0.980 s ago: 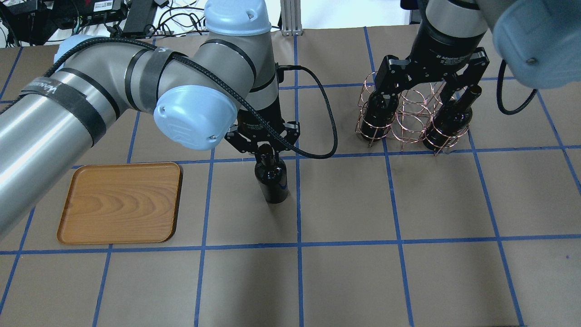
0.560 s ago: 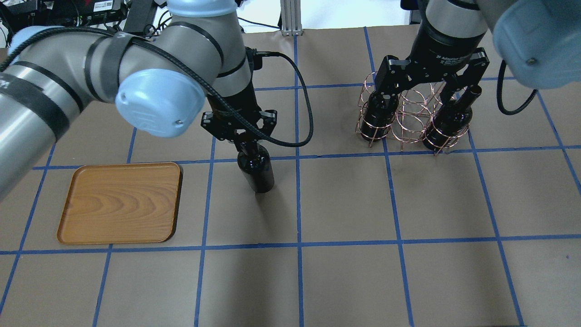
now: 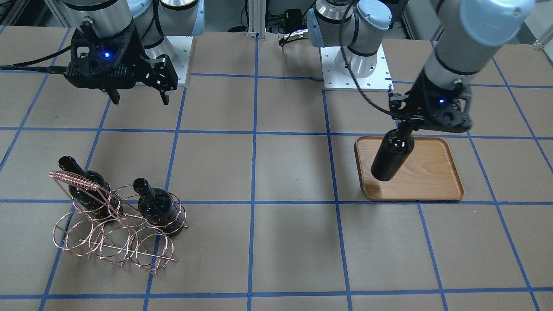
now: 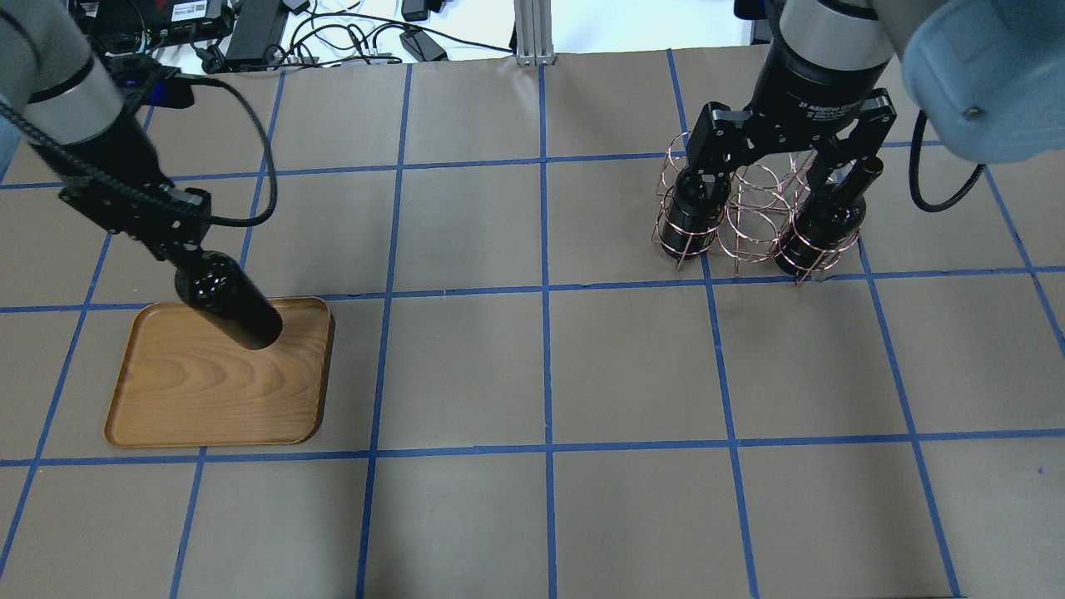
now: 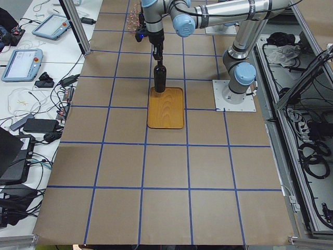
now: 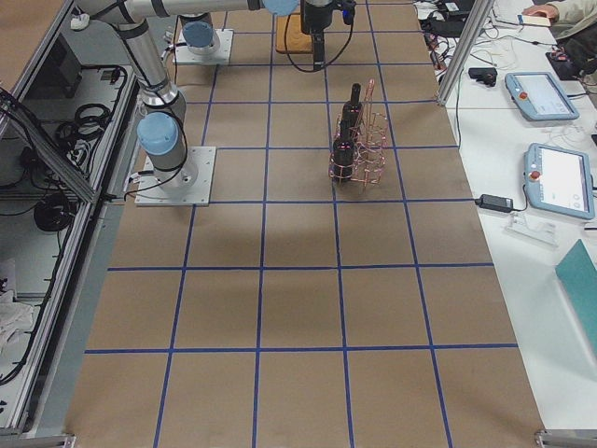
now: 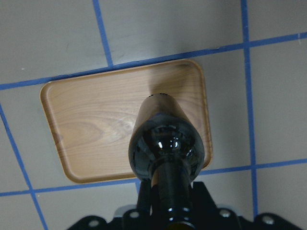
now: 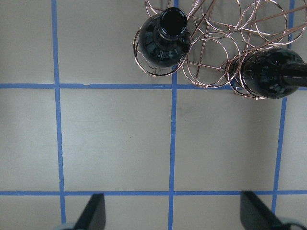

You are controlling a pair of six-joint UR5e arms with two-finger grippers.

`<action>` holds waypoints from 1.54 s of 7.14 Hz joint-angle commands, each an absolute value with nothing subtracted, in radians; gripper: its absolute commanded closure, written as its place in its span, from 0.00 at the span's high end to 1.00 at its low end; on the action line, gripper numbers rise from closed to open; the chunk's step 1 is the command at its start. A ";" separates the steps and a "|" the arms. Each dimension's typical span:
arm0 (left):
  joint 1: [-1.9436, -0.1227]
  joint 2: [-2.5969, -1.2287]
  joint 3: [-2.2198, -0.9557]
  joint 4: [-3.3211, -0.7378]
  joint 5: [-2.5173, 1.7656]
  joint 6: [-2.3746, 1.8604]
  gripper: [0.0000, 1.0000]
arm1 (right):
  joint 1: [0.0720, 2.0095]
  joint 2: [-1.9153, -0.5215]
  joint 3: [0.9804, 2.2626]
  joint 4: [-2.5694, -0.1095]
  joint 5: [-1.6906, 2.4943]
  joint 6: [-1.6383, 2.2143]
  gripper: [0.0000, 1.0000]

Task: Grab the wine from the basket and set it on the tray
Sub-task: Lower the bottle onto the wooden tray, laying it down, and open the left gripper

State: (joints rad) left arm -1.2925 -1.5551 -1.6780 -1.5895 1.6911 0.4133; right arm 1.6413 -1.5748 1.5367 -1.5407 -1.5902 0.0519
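My left claw [image 4: 179, 254] was clamped on the neck of the bottle [image 4: 229, 304], holding it over the corner of the tray [image 4: 191, 399] nearest the basket [image 3: 112, 242]. I judged it should shift toward the tray's middle, then descend slowly, upright. My right claw [image 3: 140, 101] stood apart, empty.

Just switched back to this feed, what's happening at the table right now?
The left gripper is shut on the neck of the wine bottle, which hangs over the tray and seems not yet set down. The right gripper hangs open and empty near the basket, where two other bottles stand.
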 commanded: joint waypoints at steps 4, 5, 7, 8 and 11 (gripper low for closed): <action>-1.106 -1.526 -1.773 -1.554 1.651 0.583 0.00 | 1.643 -1.575 1.540 -1.542 -1.589 0.055 1.00; -1.104 -1.528 -1.773 -1.554 1.648 0.581 0.00 | 1.643 -1.575 1.540 -1.542 -1.589 0.055 1.00; -1.104 -1.539 -1.772 -1.536 1.651 0.583 0.00 | 1.643 -1.575 1.540 -1.543 -1.586 0.055 1.00; -1.104 -1.545 -1.772 -1.536 1.654 0.584 0.05 | 1.643 -1.575 1.540 -1.543 -1.586 0.055 1.00; -1.104 -1.546 -1.773 -1.536 1.657 0.580 0.77 | 1.643 -1.575 1.540 -1.543 -1.585 0.057 1.00</action>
